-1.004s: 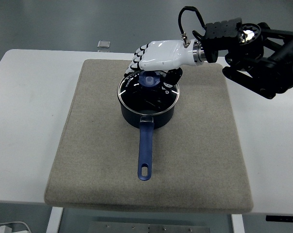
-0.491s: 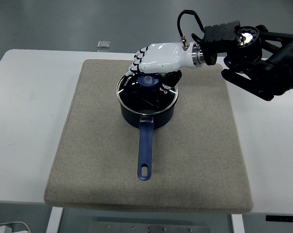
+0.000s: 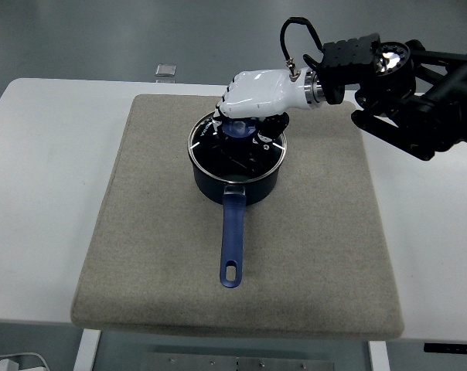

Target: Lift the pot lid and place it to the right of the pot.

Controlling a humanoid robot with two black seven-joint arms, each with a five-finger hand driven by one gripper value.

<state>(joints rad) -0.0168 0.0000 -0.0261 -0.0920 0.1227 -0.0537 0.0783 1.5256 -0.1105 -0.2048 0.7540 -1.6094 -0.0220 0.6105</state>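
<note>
Right white five-fingered robot hand [image 3: 257, 97] w/ black arm sits over the blue knob [image 3: 238, 128] of the round glass pot lid [image 3: 236, 145]. Vs. a second ago the hand has pulled back toward 2 o'clock and bunched up: earlier the fingers reached out about to the lid's far-left rim, now the knuckles are tucked over the knob and the fingers [image 3: 227, 109] curl down around it. Looks like a clenched grip on the knob, though actual contact under the palm is hidden, so can't confirm 100%.

The lid is on the dark blue saucepan [image 3: 235, 174], steel rim seated all round, no tilt or gap visible. So no lift yet. The pan hasn't shifted; its long blue handle [image 3: 232, 239] points to 6 o'clock as before. The pan is at approx. centre of the grey-beige felt mat [image 3: 141, 247], slightly toward 12 o'clock, on the white surface [image 3: 40, 193].

Meaning for the task: reach phase looks done, grasp closing or just closed; the next step would be a straight lift, then carry to 3 o'clock of the pan. Bare mat there, plenty of room. Risk: the knob is small and the grip is from the top-right side, so the lid could tip or slip on the way up, or drag the pan if the rim catches.

Left hand not in view. A small grey square object [image 3: 165, 70] at 11 o'clock, off the mat, well apart from everything.
</note>
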